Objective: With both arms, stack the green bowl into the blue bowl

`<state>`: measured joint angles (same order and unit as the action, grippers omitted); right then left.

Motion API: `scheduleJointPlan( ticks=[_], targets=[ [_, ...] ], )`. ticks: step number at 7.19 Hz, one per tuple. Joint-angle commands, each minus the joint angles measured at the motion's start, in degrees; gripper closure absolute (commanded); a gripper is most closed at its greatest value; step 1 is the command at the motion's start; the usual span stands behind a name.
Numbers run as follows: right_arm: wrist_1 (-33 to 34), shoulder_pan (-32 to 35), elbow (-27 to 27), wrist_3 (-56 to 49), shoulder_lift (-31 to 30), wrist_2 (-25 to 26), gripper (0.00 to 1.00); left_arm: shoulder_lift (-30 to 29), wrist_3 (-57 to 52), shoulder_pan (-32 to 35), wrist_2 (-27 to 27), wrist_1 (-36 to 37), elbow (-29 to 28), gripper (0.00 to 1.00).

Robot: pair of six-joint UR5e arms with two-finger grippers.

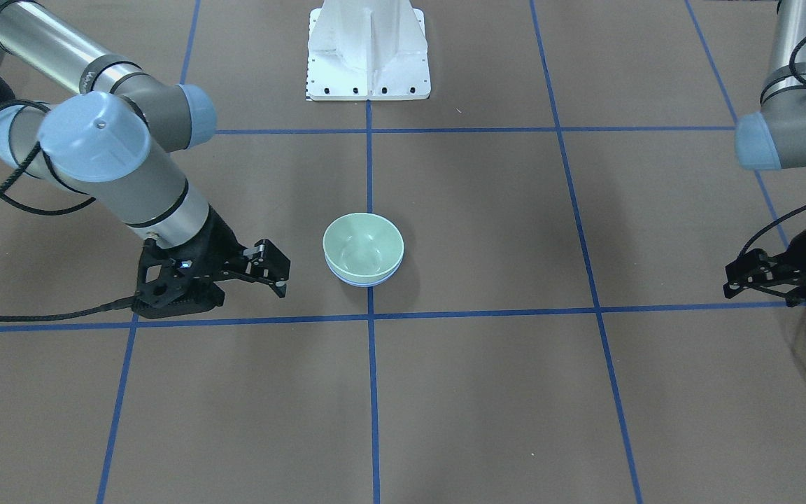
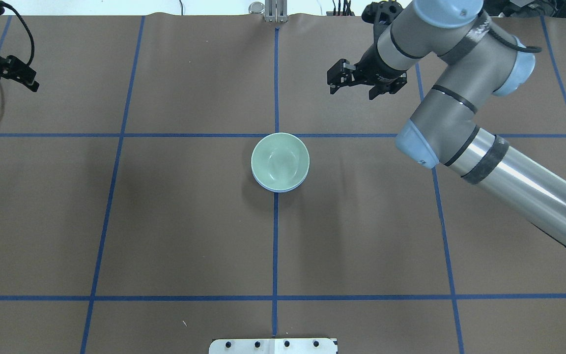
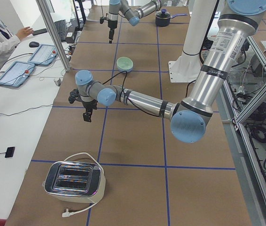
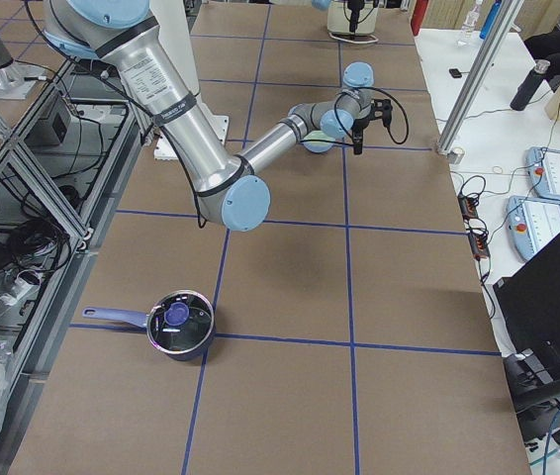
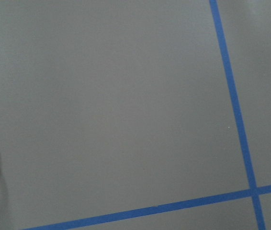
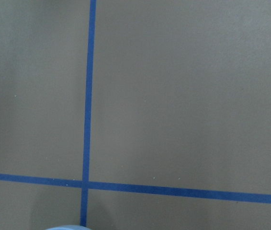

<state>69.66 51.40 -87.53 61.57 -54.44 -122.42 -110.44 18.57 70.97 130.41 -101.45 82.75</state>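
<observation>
Right gripper (image 1: 277,273) hovers near green bowl (image 1: 362,245) nested in blue bowl (image 1: 364,283).

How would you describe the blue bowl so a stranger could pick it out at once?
On the brown table, find the middle tape line. On it sits the green bowl, nested inside the blue bowl. The blue one shows only as a thin rim under the green.
</observation>
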Motion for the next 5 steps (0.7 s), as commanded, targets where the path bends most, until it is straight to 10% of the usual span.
scheduleJointPlan(
  ticks=[1,5],
  targets=[
    [-1.11,7.36,-5.69,-7.54,-9.49,-4.38,0.00,1.19,-5.98,3.37,0.45,-0.16,-2.50,0.02],
    [0.65,22.67,-7.66,-21.03,-22.79,-13.37,0.00,4.52,-9.78,6.55,3.35,-0.33,-2.50,0.02]
  ],
)
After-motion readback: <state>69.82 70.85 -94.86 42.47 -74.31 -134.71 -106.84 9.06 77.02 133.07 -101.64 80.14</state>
